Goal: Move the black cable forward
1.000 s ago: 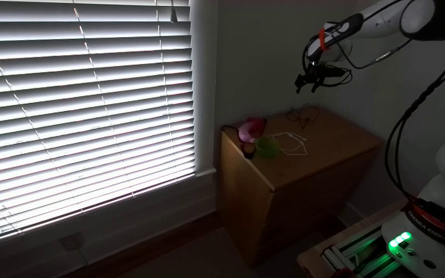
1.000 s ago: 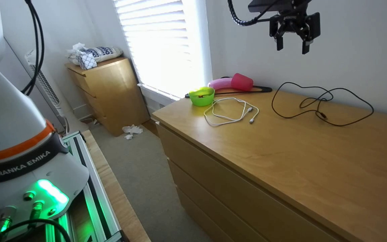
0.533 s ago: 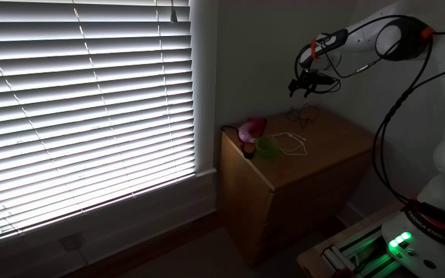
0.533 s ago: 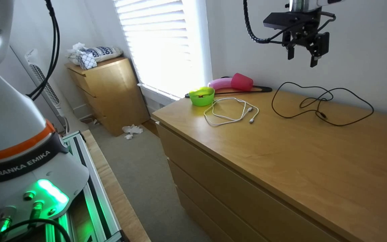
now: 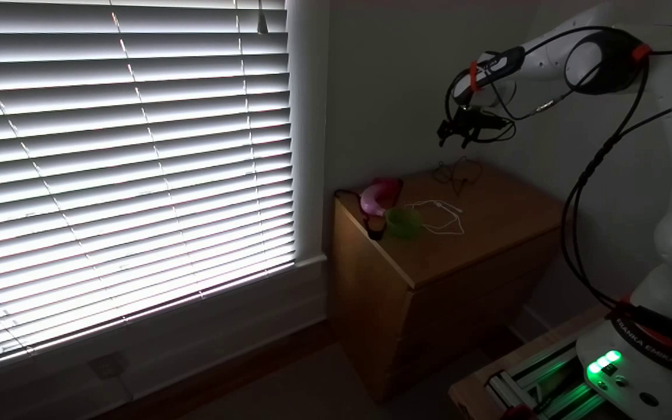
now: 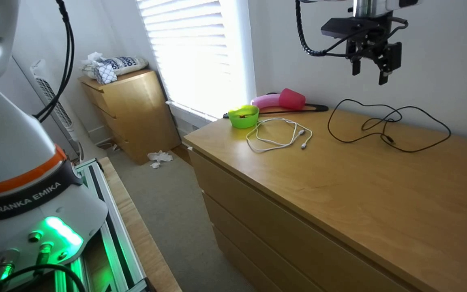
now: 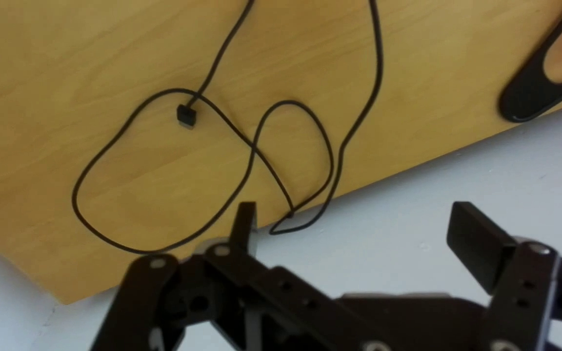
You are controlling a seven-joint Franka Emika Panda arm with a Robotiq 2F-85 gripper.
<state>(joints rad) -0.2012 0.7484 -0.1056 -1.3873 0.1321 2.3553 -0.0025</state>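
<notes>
The thin, flexible black cable [image 7: 253, 147] lies in loose, crossing loops on the tan, wood-grained cabinet top [image 6: 339, 182], near the smooth pale wall [image 6: 306, 73]. The black, angular two-finger gripper [image 7: 355, 218] hangs higher, apart from the cable, jaws wide. A round, bright green bowl [image 6: 243, 122] stands well apart from both.

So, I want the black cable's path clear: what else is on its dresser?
Besides the black cable: a white cable, a green bowl, something pink and red, a black looped thing. Anything under the bowl is covered.
</notes>
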